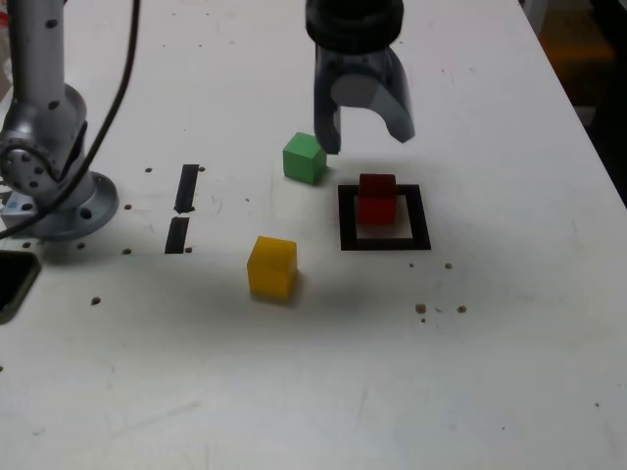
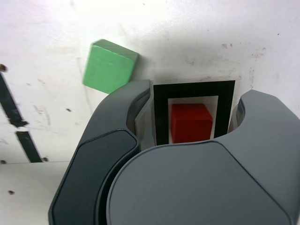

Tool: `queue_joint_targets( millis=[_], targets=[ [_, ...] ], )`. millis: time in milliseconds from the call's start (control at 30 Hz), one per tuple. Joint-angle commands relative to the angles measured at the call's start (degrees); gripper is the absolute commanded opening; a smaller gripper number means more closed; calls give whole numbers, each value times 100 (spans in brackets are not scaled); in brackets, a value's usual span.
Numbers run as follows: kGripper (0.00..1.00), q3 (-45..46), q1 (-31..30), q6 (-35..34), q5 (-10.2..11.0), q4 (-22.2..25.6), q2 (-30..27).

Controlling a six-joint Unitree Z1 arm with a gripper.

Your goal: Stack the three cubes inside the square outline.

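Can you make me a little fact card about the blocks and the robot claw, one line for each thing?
Red cube: inside the square outline, on the white part
Green cube: outside the outline, in the exterior view just to its left
Yellow cube: outside too, lower left of the outline in the exterior view
Gripper: open, above the table, holding nothing
Black strips: two, at the exterior view's left
Stack: none so far, only one cube is in the outline
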Motion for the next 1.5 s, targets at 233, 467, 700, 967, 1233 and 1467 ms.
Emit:
queue_joint_targets(
  millis=[233, 467, 700, 967, 1233, 1467],
  targets=[
    [68, 8, -63, 351, 110, 466, -473],
    [68, 93, -119, 692, 394, 720, -639],
    [68, 423, -121, 930, 538, 709, -758],
    [68, 587, -349, 840, 305, 813, -978],
    [68, 611, -807, 383, -3, 837, -1046],
    [68, 696, -1231, -74, -197, 805, -1054]
  ],
)
